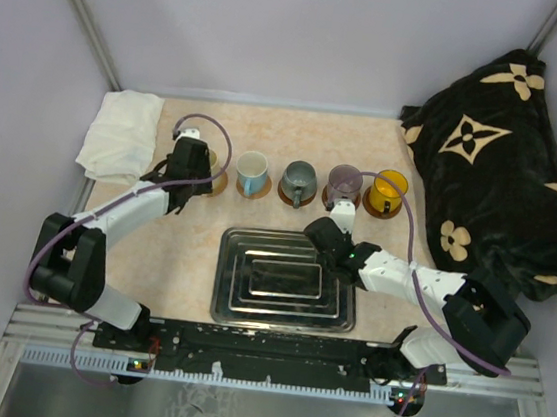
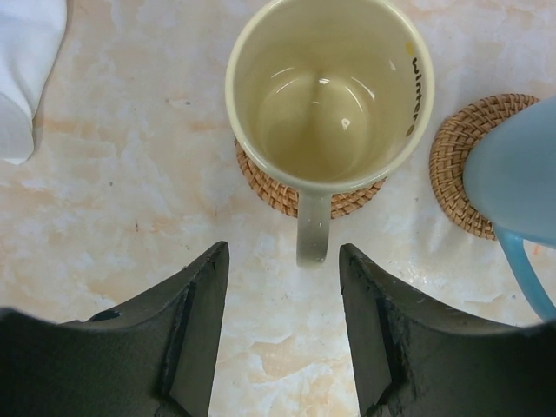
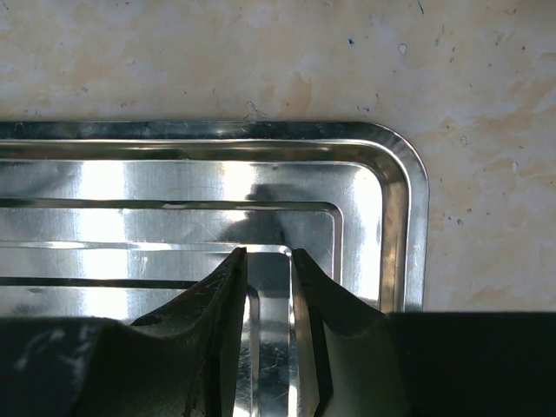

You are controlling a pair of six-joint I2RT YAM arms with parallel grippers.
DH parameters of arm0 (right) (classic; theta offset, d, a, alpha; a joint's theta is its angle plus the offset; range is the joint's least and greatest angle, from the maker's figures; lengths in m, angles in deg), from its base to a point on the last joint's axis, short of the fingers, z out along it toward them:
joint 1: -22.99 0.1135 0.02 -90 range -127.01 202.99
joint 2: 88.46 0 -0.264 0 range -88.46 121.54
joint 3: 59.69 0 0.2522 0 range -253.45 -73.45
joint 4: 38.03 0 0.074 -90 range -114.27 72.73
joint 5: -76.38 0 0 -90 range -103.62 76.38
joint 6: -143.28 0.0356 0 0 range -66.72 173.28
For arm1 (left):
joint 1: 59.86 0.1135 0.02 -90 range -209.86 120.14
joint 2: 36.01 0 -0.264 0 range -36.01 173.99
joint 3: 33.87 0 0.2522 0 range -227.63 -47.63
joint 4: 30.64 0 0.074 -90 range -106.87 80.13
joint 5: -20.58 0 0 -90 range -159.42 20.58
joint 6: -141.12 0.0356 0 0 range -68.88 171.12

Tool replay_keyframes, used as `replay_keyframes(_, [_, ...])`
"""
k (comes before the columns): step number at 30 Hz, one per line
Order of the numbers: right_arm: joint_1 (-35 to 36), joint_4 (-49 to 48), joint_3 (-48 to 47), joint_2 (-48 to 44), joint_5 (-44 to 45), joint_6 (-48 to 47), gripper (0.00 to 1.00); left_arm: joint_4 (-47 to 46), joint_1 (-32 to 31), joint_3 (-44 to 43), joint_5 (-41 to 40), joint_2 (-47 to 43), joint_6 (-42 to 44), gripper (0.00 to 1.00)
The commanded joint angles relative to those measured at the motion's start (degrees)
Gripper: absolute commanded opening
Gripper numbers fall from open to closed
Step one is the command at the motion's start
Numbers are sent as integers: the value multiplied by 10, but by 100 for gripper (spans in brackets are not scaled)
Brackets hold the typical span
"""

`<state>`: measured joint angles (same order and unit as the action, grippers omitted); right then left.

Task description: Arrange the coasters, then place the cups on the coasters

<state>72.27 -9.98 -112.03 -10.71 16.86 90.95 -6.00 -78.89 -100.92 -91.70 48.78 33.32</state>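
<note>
1. The left gripper (image 2: 282, 254) is released. Its fingers stand apart on either side of the cream cup's handle and do not touch it.
2. The cream cup (image 2: 330, 95) sits upright on a woven coaster (image 2: 269, 187) at the left end of the row. Black lettering inside its rim seems to read "winter".
3. Just beside it, the light blue cup (image 1: 251, 173) rests on a second coaster (image 2: 456, 165). Then come the grey cup (image 1: 298, 181), the purple cup (image 1: 344, 183) and the orange-yellow cup (image 1: 388, 191), each on its own disc.
4. The right gripper (image 3: 268, 256) hovers over a corner of the metal tray (image 3: 391, 174), nearly closed and holding nothing.
5. On the tabletop (image 1: 182, 258), a white cloth (image 1: 121, 132) lies at the far left. A black blanket (image 1: 495, 163) with beige flower motifs lies at the right.
</note>
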Motion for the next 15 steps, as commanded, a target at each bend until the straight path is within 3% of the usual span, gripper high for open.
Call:
replay_keyframes(1, [1, -16, -3, -16, 16, 7, 28, 25, -3, 7, -18, -11, -18, 60])
replay_keyframes(15, [2, -15, -1, -19, 17, 9, 28, 62, -3, -4, -36, -4, -42, 60])
